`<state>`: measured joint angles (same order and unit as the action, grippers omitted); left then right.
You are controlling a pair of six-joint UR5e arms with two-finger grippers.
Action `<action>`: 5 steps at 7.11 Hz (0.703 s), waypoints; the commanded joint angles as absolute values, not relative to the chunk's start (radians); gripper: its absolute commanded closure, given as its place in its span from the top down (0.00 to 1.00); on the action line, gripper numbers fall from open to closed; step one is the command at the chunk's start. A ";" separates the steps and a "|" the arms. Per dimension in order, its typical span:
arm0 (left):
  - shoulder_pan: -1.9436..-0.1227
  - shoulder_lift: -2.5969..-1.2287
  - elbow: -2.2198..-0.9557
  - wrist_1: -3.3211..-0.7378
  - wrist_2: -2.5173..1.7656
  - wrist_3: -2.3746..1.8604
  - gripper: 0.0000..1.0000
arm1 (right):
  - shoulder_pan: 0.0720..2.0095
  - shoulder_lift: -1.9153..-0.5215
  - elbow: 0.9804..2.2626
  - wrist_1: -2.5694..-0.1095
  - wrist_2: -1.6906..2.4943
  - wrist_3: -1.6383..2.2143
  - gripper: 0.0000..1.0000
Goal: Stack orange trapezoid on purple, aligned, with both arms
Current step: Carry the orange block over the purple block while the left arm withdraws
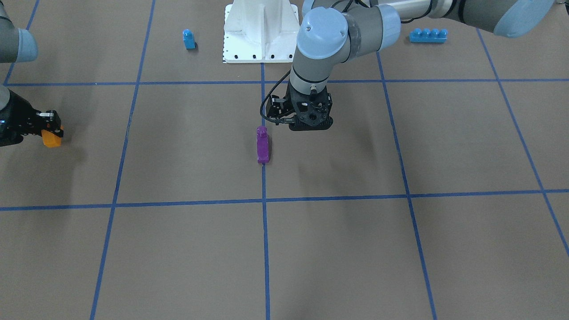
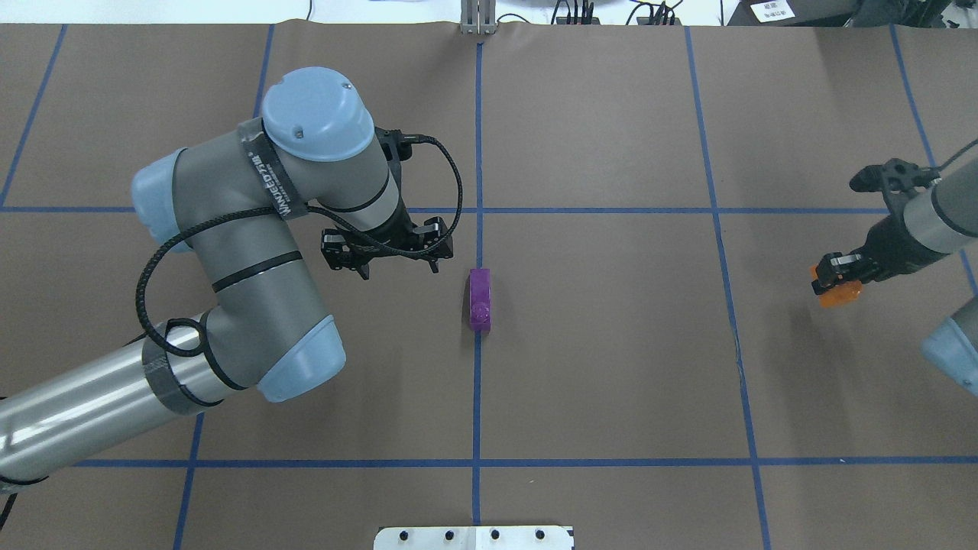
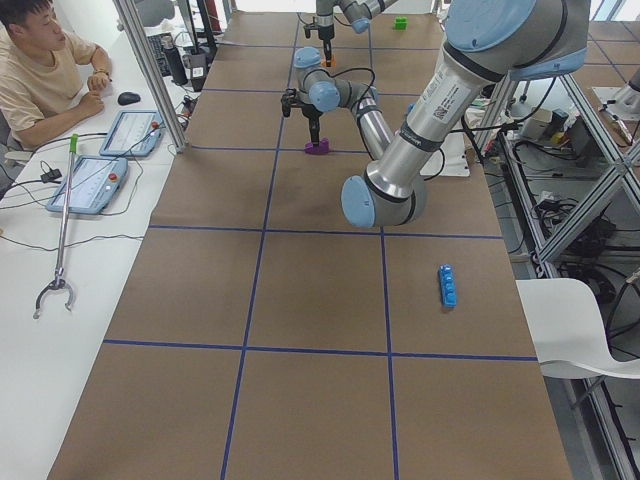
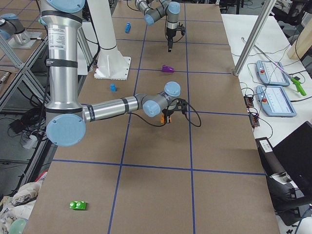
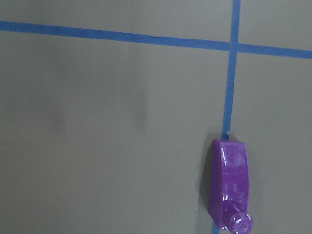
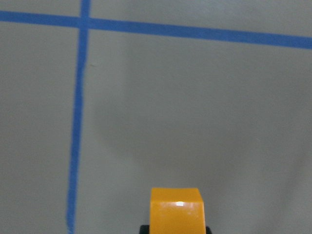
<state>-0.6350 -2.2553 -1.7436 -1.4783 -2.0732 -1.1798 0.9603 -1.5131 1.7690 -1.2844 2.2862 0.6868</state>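
- A brown surface (image 2: 611, 367) marked with a grid of blue tape lines fills the overhead view.
- On the robot's left side, near the white mounting base (image 1: 261, 31), a long blue brick (image 1: 427, 35) with four studs lies on the surface.
- The left arm (image 2: 252, 252) comes in from the left and bends over the middle of the surface.
- The left gripper (image 2: 399, 269) points straight down, just left of the centre tape line. Its fingers are spread apart with nothing between them.
- The purple block (image 2: 480, 299) rests on the surface on the centre tape line, just beside the left gripper and not touching it. Its stud is at the end nearer the robot.
- A small blue single-stud block (image 1: 189, 39) stands near the base on the robot's right side.
- The right gripper (image 2: 834, 276) is near the right edge, well apart from the purple block. Its fingers are closed on the orange trapezoid (image 2: 839, 295).
- The orange trapezoid appears to be held a little above the surface, with its shadow below it.
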 commanded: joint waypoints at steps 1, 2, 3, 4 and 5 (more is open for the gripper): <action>-0.678 -2.076 -1.876 -1.480 -2.075 -1.050 1.00 | 0.886 -1.291 1.783 -1.439 2.255 0.792 0.00; -0.701 -2.031 -1.885 -1.482 -2.077 -1.002 1.00 | 0.767 -1.172 1.760 -1.446 2.206 0.953 0.00; -0.709 -2.010 -1.884 -1.482 -2.069 -0.980 1.00 | 0.709 -1.055 1.725 -1.492 2.168 1.035 0.00; -0.719 -1.994 -1.882 -1.482 -2.066 -0.965 1.00 | 0.663 -0.970 1.709 -1.559 2.137 1.040 0.00; -0.730 -1.970 -1.885 -1.480 -2.071 -0.928 1.00 | 0.629 -0.895 1.663 -1.577 2.108 1.042 0.00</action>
<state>-0.7171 -1.9973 -1.8826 -1.4814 -2.0692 -0.9645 0.6783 -0.9928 1.7058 -1.5381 2.1445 1.0244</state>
